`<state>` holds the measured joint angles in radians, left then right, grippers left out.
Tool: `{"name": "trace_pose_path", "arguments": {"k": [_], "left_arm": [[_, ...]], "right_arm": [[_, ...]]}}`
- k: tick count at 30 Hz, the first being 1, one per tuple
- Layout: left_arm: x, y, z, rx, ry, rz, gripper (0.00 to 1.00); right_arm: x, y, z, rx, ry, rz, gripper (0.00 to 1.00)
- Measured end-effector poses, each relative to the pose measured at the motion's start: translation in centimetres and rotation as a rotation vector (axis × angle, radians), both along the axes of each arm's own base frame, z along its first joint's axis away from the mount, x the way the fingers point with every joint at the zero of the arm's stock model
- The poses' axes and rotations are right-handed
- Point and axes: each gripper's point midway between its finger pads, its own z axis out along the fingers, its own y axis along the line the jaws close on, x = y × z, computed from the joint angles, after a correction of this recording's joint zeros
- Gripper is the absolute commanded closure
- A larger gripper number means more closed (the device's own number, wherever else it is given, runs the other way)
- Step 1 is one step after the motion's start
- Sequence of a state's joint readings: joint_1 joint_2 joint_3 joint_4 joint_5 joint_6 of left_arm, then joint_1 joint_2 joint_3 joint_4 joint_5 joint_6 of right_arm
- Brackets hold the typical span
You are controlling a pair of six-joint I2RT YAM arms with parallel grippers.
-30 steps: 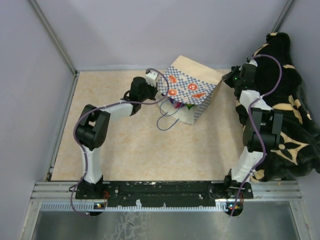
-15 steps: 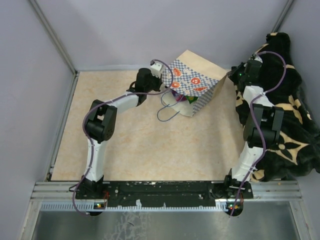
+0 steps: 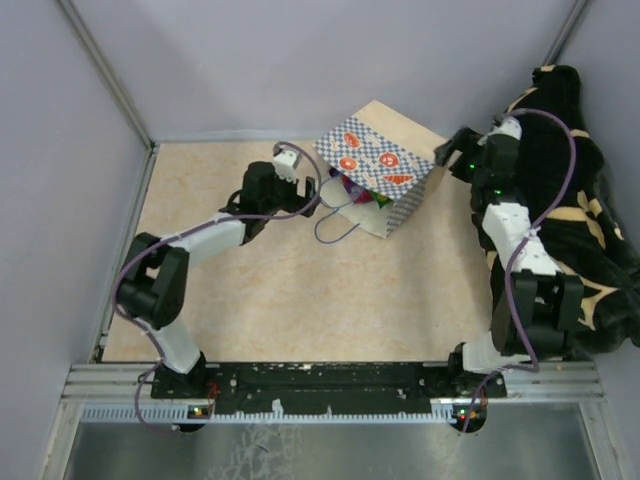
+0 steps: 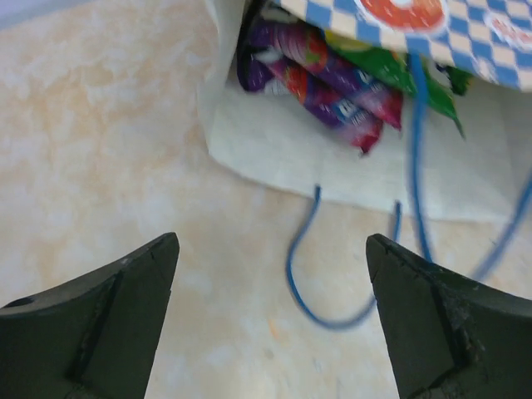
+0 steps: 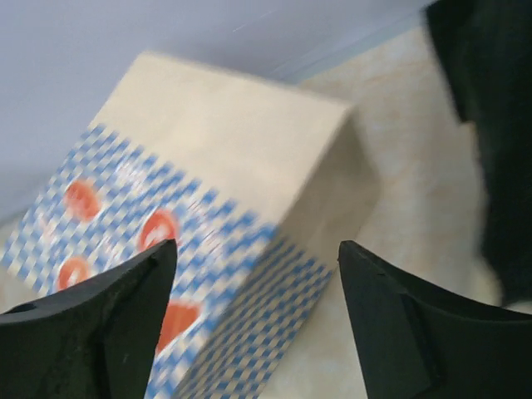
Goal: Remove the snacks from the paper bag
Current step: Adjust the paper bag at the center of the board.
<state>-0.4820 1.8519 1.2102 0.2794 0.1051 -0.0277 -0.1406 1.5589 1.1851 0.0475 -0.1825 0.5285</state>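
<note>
The left fingers (image 4: 125, 307) and right fingers (image 5: 108, 316) have just spread, releasing the cream-tan, blue-checked paper bag (image 3: 385, 175), which now lies tipped on the beige worktop (image 3: 250, 280) with glossy purple and green snack packets (image 4: 332, 75) still inside its mouth, none out.

Bag: your cream-tan paper bag with blue-and-white checked band (image 3: 383, 168) looked matt.
Snacks: your purple and green candy packets (image 4: 332, 79) shone glossy.
Blanket: the black-and-tan blanket (image 3: 590, 230) was fuzzy cloth.
Tabletop: the mottled beige tabletop (image 3: 280, 290) looked smooth, matt.
</note>
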Motion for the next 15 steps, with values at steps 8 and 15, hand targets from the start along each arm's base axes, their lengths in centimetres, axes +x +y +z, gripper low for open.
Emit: {"name": "trace_pose_path", "arguments": {"k": [8, 15], "left_arm": [[-6.9, 4.0, 4.1, -0.22, 0.013, 0.039, 0.0], [-11.2, 6.0, -3.4, -0.247, 0.231, 0.107, 0.0]], "right_arm": [[-10.0, 20.1, 6.4, -0.282, -0.201, 0.489, 0.01], [-12.5, 25.4, 1.3, -0.447, -0.07, 0.72, 0.01]]}}
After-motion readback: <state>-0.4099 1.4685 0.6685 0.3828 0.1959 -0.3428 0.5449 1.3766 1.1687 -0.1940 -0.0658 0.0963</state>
